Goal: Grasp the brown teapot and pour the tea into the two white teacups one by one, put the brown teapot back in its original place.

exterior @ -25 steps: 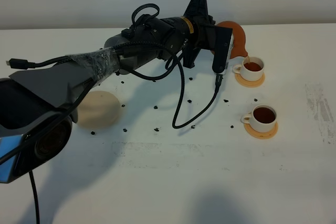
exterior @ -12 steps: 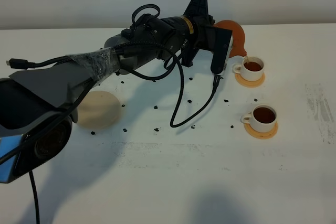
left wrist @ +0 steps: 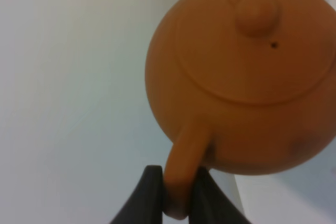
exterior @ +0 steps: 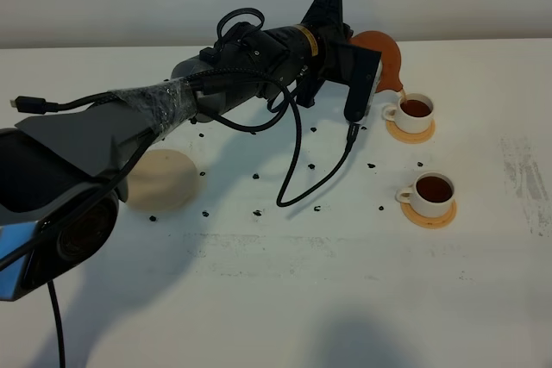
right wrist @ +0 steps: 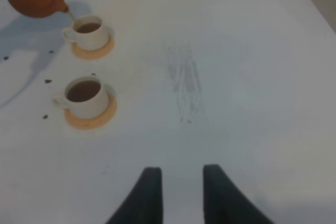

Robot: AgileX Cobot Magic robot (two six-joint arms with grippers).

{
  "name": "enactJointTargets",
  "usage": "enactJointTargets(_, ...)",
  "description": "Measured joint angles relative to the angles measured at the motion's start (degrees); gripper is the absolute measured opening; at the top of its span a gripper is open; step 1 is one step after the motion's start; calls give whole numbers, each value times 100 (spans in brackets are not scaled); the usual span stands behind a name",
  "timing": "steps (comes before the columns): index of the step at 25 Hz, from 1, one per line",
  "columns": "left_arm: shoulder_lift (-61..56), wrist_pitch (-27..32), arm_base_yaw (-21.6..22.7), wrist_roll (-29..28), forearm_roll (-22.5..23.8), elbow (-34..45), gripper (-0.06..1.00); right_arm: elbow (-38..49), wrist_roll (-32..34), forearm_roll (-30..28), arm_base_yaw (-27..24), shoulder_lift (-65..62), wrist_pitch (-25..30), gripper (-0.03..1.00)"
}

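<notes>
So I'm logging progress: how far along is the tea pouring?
The near teacup already holds tea. The left claw, shut on the brown teapot by its handle, is tilting it over the far teacup, which has tea in it too. Left: return the teapot to the beige coaster.

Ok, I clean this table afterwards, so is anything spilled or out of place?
Small dark specks are scattered over the white table between the beige coaster and the teacups; what they are is unclear. A faint grey smear marks the right side. No tea puddle shows around either cup.
</notes>
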Motion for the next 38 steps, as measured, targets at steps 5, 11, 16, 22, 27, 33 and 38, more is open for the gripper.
enactJointTargets(5, 0, -142, 0, -313, 250, 0, 8, 0, 0, 0, 0, 0, 0, 22)
enactJointTargets(11, 0, -167, -12, -341, 291, 0, 8, 0, 0, 0, 0, 0, 0, 22)
enactJointTargets(16, 0, -184, -40, -341, 290, 0, 8, 0, 0, 0, 0, 0, 0, 22)
enactJointTargets(22, 0, -202, -46, -341, 290, 0, 8, 0, 0, 0, 0, 0, 0, 22)
enactJointTargets(27, 0, -202, -46, -341, 294, 0, 8, 0, 0, 0, 0, 0, 0, 22)
enactJointTargets(33, 0, -56, -46, -341, 65, 0, 8, 0, 0, 0, 0, 0, 0, 22)
enactJointTargets(38, 0, 63, -46, -341, -317, 0, 8, 0, 0, 0, 0, 0, 0, 22)
